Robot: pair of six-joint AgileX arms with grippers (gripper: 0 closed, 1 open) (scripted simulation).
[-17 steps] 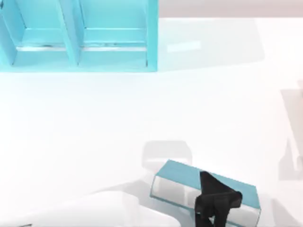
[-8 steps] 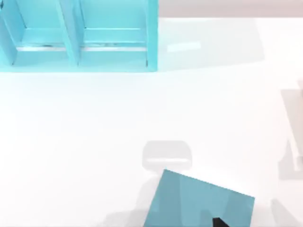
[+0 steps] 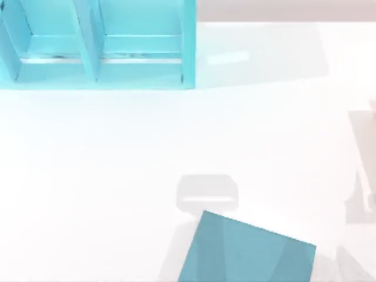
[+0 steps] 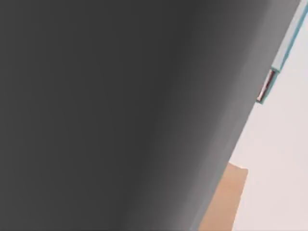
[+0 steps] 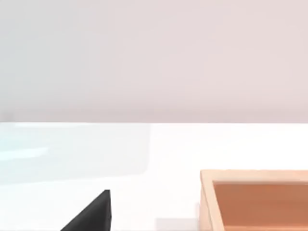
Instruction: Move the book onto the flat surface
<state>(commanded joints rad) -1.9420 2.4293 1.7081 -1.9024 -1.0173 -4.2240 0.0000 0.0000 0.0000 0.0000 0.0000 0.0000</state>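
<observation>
- Top view shows the book (image 3: 247,251) lying flat, cover up, on the flat surface (image 3: 117,153), near the bottom edge and toward the right side.
- It sits well apart from the turquoise shelf (image 3: 97,44) at the top left.
- No fingers touch the book here, so the move looks done, I think.
- Left wrist view is mostly dark grey, with a thin teal edge at one corner.
- Right wrist view shows a black tip (image 5: 91,214) near a tan box (image 5: 255,199); I cannot tell if either gripper is wide or closed.

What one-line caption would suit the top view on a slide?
Teal book lying flat on the white tabletop near its front edge, well apart from the turquoise shelf at the back left.
</observation>
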